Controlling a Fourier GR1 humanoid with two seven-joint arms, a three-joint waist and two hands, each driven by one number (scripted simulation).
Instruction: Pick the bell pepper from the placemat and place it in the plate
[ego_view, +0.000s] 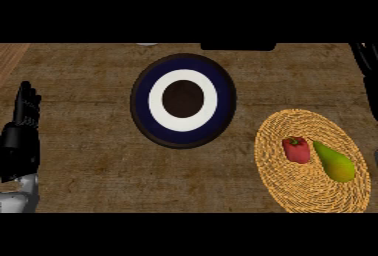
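Red bell pepper (296, 149) on woven placemat (295, 185), far right of left robot hand (21, 135), fingers straight, holding nothing.

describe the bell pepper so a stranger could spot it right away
Find the round woven placemat at the counter's right, beside the dark ringed plate. Two things lie on it: the bell pepper is the left one, short, blocky and red, unlike the long green-yellow pear.
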